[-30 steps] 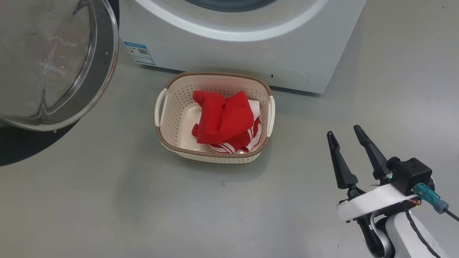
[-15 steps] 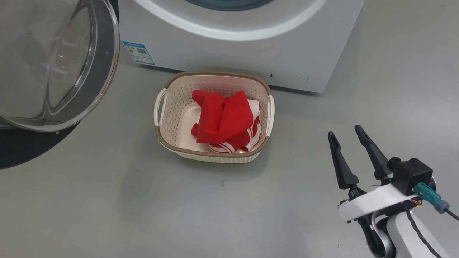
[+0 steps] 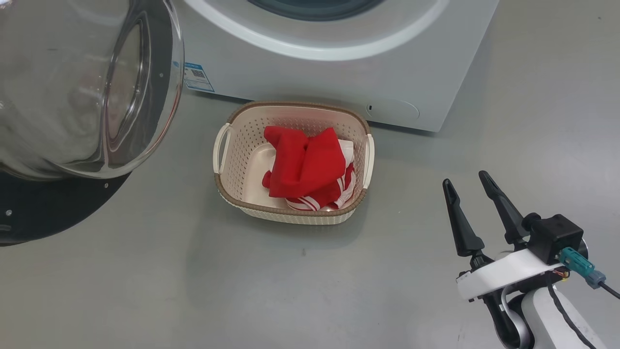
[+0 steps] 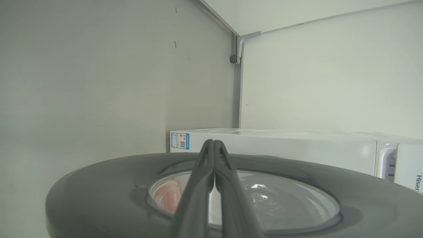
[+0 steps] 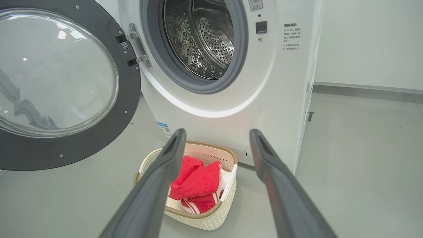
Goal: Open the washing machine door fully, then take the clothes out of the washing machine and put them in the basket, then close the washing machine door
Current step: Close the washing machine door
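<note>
The washing machine door (image 3: pixel 72 97) stands swung out at the left, its clear glass bowl facing me. My left gripper (image 4: pixel 214 142) is shut with nothing in it, and its fingers lie across the door (image 4: pixel 99 191) on its dark outer face. The washing machine (image 3: pixel 339 72) shows a bare steel drum (image 5: pixel 205 39). In front of it the basket (image 3: pixel 237 145) sits on the floor with the red clothes (image 3: pixel 305 167) inside. My right gripper (image 3: pixel 464 178) hangs open to the right of the basket, apart from it, and frames the clothes (image 5: pixel 198 181) between its fingers.
Grey floor (image 3: pixel 145 291) stretches around the basket. A white wall (image 5: pixel 363 43) runs behind and to the right of the machine. A blue label sticker (image 3: pixel 198 77) is on the machine's lower left front, partly behind the door rim.
The door has swung rightward toward the machine and now covers part of the blue label. The head view has shifted slightly. The right gripper has stayed open and still.
</note>
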`<state>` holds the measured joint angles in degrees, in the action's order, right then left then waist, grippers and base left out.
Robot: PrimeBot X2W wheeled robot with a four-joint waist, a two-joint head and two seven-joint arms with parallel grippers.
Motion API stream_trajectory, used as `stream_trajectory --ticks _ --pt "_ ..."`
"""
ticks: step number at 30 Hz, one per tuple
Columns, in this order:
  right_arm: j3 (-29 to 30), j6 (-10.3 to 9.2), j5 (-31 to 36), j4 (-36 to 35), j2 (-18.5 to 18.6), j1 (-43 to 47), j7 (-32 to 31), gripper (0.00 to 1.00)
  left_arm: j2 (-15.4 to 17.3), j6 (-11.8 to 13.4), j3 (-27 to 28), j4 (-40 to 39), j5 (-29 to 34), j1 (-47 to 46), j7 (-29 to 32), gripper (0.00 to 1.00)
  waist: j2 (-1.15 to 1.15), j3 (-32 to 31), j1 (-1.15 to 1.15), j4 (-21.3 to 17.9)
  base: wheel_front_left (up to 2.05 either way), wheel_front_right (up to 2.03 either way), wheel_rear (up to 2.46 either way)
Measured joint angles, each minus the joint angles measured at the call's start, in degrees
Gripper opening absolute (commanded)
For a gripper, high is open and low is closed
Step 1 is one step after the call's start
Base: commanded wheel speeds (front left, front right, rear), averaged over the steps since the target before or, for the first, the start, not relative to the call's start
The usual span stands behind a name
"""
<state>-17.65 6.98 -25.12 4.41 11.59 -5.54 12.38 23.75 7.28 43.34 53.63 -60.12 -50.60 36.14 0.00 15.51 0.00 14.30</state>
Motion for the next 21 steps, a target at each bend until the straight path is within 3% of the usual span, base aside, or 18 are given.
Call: stream_trajectory --ticks 6,21 --pt "0.1 0.0 -0.1 0.5 -0.1 0.0 0.0 1.0 -0.8 -0.7 -1.4 0.3 0.1 0.1 3.3 0.0 0.0 -0.9 0.0 0.5 0.0 0.0 0.0" --pt "-0.5 -0.01 -0.5 1.7 -1.0 0.2 0.4 1.0 -5.2 -6.7 -5.6 0.6 -0.2 2.5 13.3 0.0 0.0 -4.2 0.0 2.3 0.0 0.0 0.0"
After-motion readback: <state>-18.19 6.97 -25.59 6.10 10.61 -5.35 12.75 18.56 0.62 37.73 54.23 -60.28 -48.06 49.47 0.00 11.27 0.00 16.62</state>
